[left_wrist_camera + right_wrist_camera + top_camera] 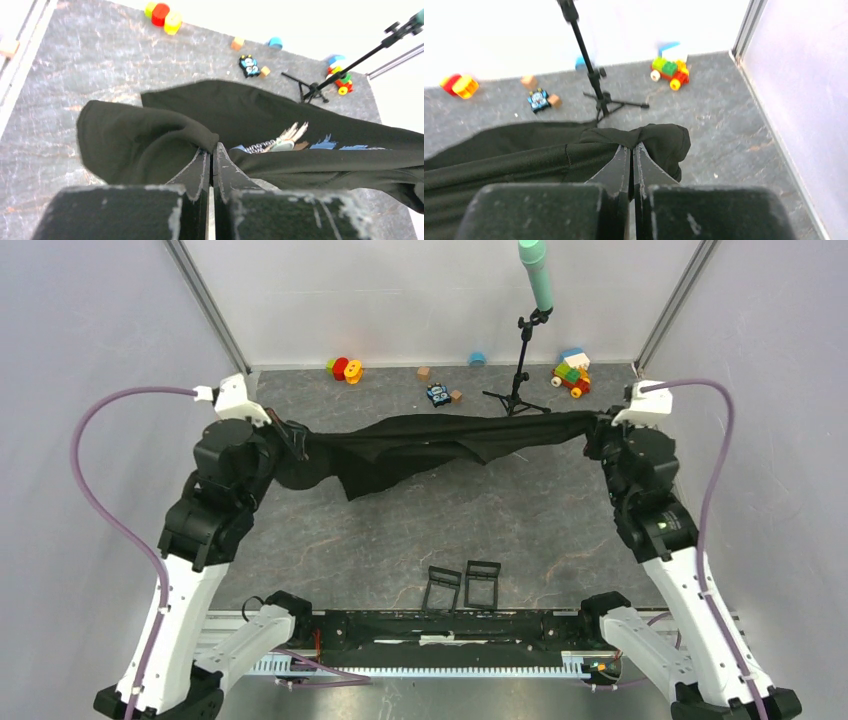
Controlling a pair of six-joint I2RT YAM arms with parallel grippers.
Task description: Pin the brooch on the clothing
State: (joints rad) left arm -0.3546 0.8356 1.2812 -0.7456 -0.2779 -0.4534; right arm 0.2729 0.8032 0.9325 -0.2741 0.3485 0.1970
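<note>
The clothing, a black T-shirt, hangs stretched above the table between both arms. My left gripper is shut on its left end, and a bunched fold wraps the closed tips of the left gripper. The blue and tan print with white lettering shows on the cloth just beyond them. My right gripper is shut on the right end, where the fabric is pinched at the tips of the right gripper. The brooch, a small black-and-blue figure, lies on the table behind the shirt, apart from both grippers.
A black tripod stand carrying a teal pole stands behind the shirt. Toys line the back wall: red and yellow rings, wooden cubes, a blue cap and a brick car. Two black frames lie near the front edge.
</note>
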